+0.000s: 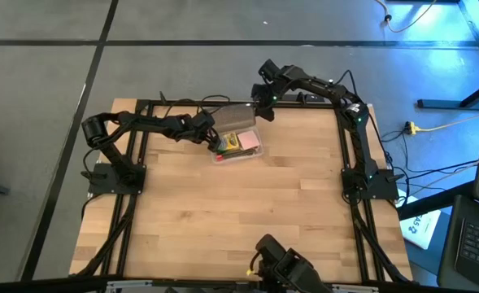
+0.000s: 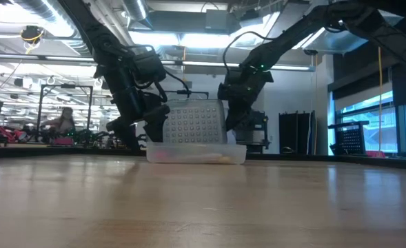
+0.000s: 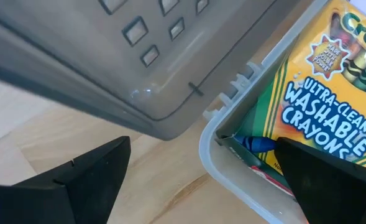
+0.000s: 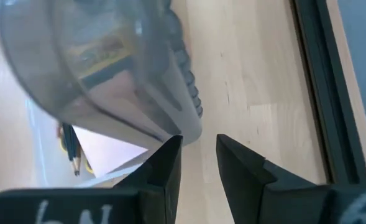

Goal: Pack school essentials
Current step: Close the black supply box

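"ULTRA-CLEAN WASHABLE CRAYONS" can be read in the left wrist view on the green-and-yellow crayon box [image 3: 319, 106], which lies flat inside the clear case [image 1: 237, 149]; a blue crayon tip [image 3: 254, 143] is drawn at the box's corner. Part of the Crayola logo can also be read above those words. In the high view the case is seen toward 12 o'clock on the wooden counter [image 1: 239, 220], with the pink square pad [image 1: 250, 141] at its 3 o'clock end and a dark pencil [image 4: 73, 152] beside a pale sheet, as shown in the right wrist view. The dotted grey lid [image 2: 196, 124] is raised, standing nearly upright along the case's far edge. The left gripper [image 1: 211, 138] is held at the case's 9 o'clock end, its 2 fingers spread wide and straddling the case corner, nothing gripped. The right gripper [image 4: 195, 155] is held at the lid's 1 o'clock corner, its fingers set narrow at the lid's edge; whether the lid is pinched cannot be told. Bare counter is left open from 3 through 6 to 9 o'clock, bounded by the black frame [image 1: 349, 155].
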Controlling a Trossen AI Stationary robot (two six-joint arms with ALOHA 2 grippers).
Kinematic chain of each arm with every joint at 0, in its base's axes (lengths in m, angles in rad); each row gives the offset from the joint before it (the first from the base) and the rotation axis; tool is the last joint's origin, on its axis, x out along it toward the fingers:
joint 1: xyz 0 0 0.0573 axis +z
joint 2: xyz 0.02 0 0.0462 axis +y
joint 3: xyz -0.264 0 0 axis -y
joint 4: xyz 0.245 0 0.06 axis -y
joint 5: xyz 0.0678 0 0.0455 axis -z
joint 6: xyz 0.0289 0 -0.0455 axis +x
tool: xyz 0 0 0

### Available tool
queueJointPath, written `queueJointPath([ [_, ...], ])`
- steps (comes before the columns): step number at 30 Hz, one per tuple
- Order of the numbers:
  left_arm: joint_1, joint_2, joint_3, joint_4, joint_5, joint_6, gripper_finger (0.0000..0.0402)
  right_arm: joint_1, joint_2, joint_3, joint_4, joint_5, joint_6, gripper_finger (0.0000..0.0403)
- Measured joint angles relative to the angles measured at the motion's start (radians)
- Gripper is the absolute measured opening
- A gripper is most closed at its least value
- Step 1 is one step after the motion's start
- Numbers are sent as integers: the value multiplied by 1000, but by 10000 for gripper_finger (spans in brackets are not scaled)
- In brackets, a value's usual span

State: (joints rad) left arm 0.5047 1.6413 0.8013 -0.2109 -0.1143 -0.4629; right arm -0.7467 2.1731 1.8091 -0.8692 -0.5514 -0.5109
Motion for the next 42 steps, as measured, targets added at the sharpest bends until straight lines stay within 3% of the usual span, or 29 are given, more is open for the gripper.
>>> queueJointPath([
  [14, -1, 0, 0, -5, 2, 54, 396, 0, 0, 0, 1, -30, -267, 106],
  [21, -1, 0, 0, -7, 4, 129, 396, 0, 1, -2, -93, -141, -404, 106],
  [29, -1, -12, 0, -6, 20, 211, 396, 1, 2, -2, -141, -150, -414, 106],
  [42, -35, -153, -3, -97, 31, 327, 396, 5, 2, 0, -145, -194, -414, 106],
])
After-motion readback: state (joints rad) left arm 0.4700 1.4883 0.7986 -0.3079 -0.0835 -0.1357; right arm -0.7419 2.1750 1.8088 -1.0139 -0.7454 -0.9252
